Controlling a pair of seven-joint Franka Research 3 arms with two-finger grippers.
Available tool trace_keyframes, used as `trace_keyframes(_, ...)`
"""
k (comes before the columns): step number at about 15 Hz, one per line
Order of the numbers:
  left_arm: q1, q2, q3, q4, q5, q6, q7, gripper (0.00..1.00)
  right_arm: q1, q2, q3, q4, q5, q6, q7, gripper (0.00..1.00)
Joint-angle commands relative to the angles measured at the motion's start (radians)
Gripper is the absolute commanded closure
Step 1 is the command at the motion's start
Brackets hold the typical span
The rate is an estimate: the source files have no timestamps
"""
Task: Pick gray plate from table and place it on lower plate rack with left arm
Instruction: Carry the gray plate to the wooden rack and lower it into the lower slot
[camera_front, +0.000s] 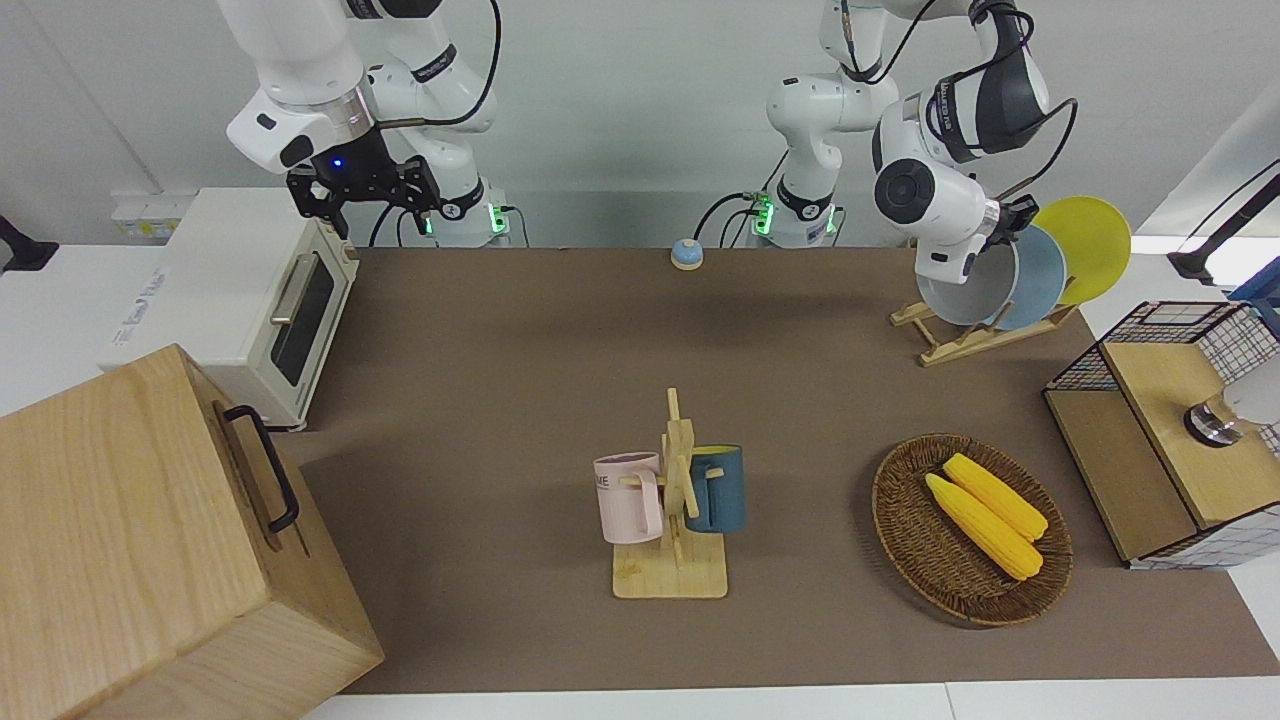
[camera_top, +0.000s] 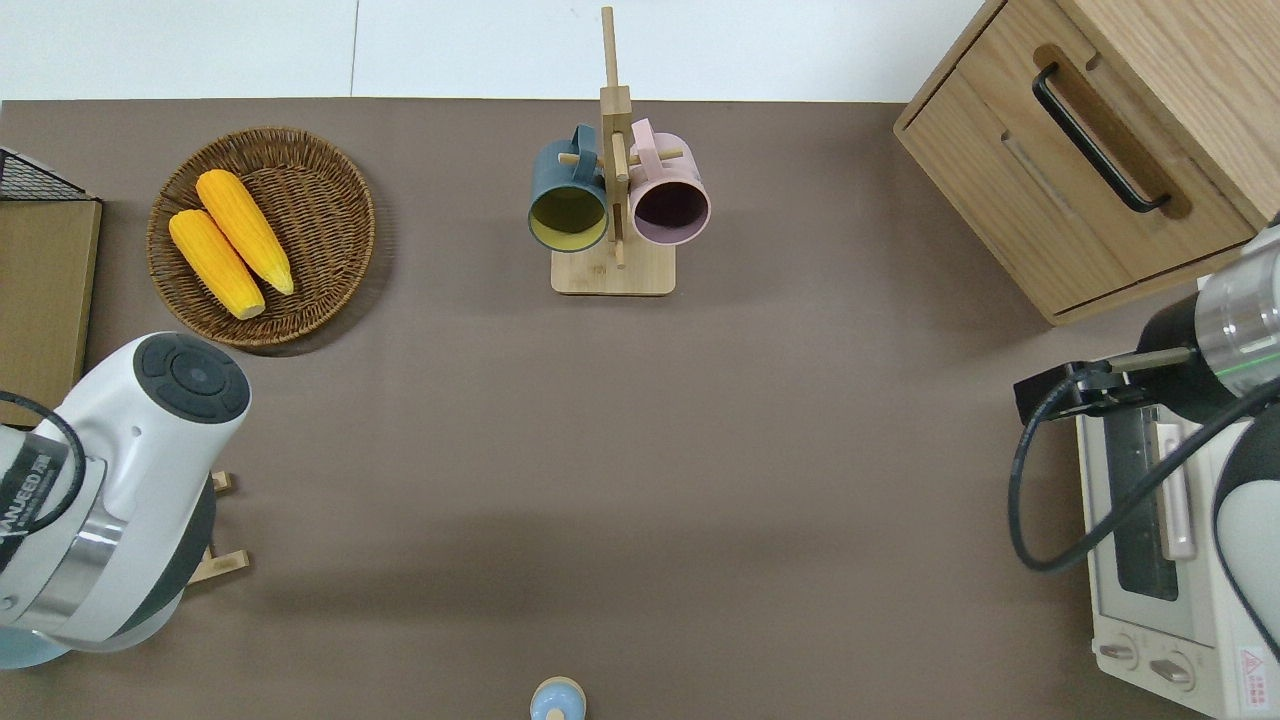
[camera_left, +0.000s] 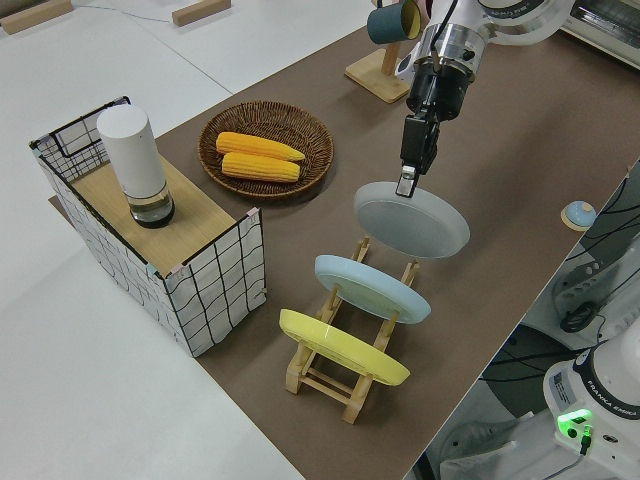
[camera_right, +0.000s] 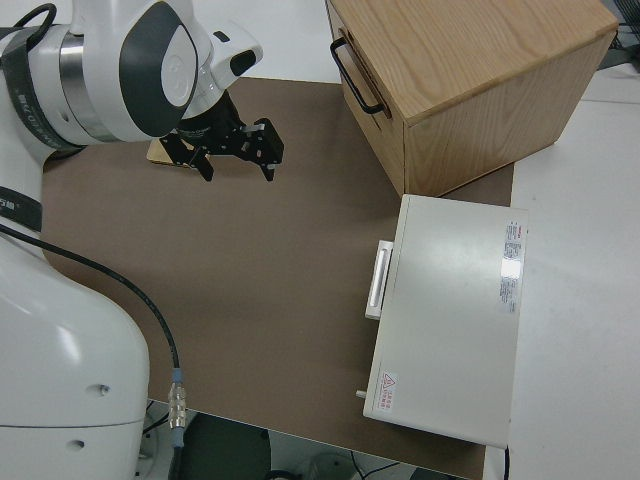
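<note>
The gray plate (camera_left: 412, 222) (camera_front: 962, 292) is tilted at the end of the lower plate rack (camera_left: 340, 385) (camera_front: 975, 340) that lies toward the middle of the table (camera_front: 520, 380). My left gripper (camera_left: 406, 186) is shut on its upper rim. I cannot tell whether its lower edge rests between the pegs. A sky-blue plate (camera_left: 372, 288) and a yellow plate (camera_left: 343, 347) stand in the slots beside it. In the overhead view the left arm (camera_top: 120, 480) hides the rack and plates. My right gripper (camera_right: 236, 152) is parked, open and holding nothing.
A mug tree (camera_front: 672, 520) with a pink and a dark blue mug stands mid-table. A wicker basket (camera_front: 900, 520) holds two corn cobs. A wire crate (camera_left: 215, 280) with a white cylinder stands at the left arm's end, a toaster oven (camera_front: 240, 300) and a wooden box (camera_front: 140, 540) at the right arm's end.
</note>
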Motion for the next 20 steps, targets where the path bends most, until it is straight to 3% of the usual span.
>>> trace_keyframes(1,-0.012,0.009,-0.006,-0.035,0.025,0.006,-0.076,1.0,-0.023,-0.002,0.021,0.006,-0.006,-0.011,0.012,0.017)
trace_keyframes(10,0.002,0.073,-0.012,-0.055,0.014,0.088,-0.121,1.0,-0.023,-0.002,0.02,0.007,-0.006,-0.011,0.012,0.017)
trace_keyframes(16,0.003,0.082,-0.009,-0.058,0.014,0.092,-0.124,1.0,-0.023,-0.002,0.02,0.007,-0.006,-0.011,0.012,0.017)
trace_keyframes(18,0.003,0.082,-0.007,-0.058,0.014,0.092,-0.123,0.75,-0.023,-0.002,0.02,0.007,-0.006,-0.011,0.012,0.017)
trace_keyframes(20,0.002,0.082,-0.006,-0.058,0.014,0.092,-0.121,0.61,-0.023,-0.002,0.021,0.007,-0.006,-0.011,0.012,0.017)
